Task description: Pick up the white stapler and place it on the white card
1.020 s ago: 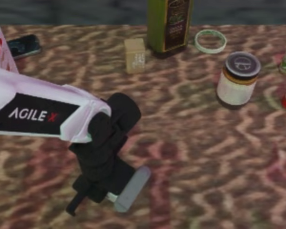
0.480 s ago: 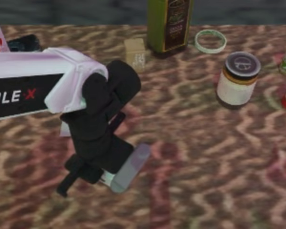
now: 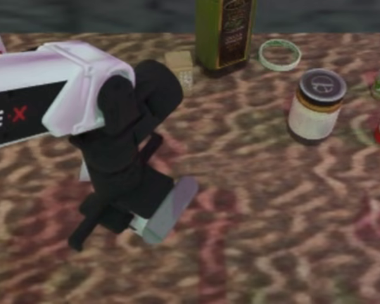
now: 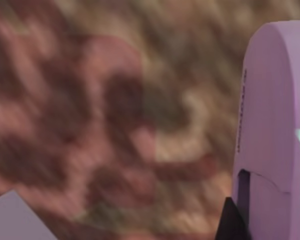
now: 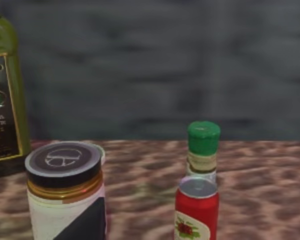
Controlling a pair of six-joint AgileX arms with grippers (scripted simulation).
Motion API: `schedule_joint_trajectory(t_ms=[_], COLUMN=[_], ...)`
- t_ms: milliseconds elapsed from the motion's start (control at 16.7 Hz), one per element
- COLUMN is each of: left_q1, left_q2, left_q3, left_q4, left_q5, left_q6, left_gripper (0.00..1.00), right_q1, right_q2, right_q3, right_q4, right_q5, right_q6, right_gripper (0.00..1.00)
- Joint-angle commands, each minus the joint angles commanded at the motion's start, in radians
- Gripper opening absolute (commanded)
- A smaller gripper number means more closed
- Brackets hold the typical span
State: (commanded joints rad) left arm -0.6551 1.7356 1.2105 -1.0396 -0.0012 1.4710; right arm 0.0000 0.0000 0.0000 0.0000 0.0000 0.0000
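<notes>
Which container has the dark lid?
The white jar, right of the tall green bottle; the small bottle has a green cap, the red can a silver top.

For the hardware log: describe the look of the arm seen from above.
The left arm has a boxy white shell with a pinkish tint and a black panel bearing white lettering and a red X. Its wrist is rounded and matt black. The left claw is black, with a thin black finger.

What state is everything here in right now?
white stapler: held in left gripper, above the table
white card: flat, mostly hidden under the left arm
jar: upright, lid on
red can: upright
green-capped bottle: upright, capped
right gripper: out of view
</notes>
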Motion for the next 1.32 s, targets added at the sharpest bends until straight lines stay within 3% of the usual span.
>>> schedule_joint_trajectory(t_ms=[240, 540, 720, 1320], left_q1=[0.002, 0.027, 0.054, 0.171], left_q2=[0.027, 0.109, 0.179, 0.423], left_q3=[0.042, 0.172, 0.268, 0.573], left_q4=[-0.015, -0.064, -0.108, -0.273], left_q5=[-0.001, -0.004, -0.007, -0.024], left_q6=[0.098, 0.458, 0.79, 2.064], left_gripper=[0.0, 0.0, 0.0, 0.0], right_q1=[0.0, 0.0, 0.0, 0.0], right_q2=[0.0, 0.0, 0.0, 0.0], right_q3=[0.0, 0.0, 0.0, 0.0], right_q4=[0.0, 0.0, 0.0, 0.0], right_q5=[0.0, 0.0, 0.0, 0.0], right_q6=[0.0, 0.0, 0.0, 0.0], right_gripper=[1.0, 1.0, 1.0, 1.0])
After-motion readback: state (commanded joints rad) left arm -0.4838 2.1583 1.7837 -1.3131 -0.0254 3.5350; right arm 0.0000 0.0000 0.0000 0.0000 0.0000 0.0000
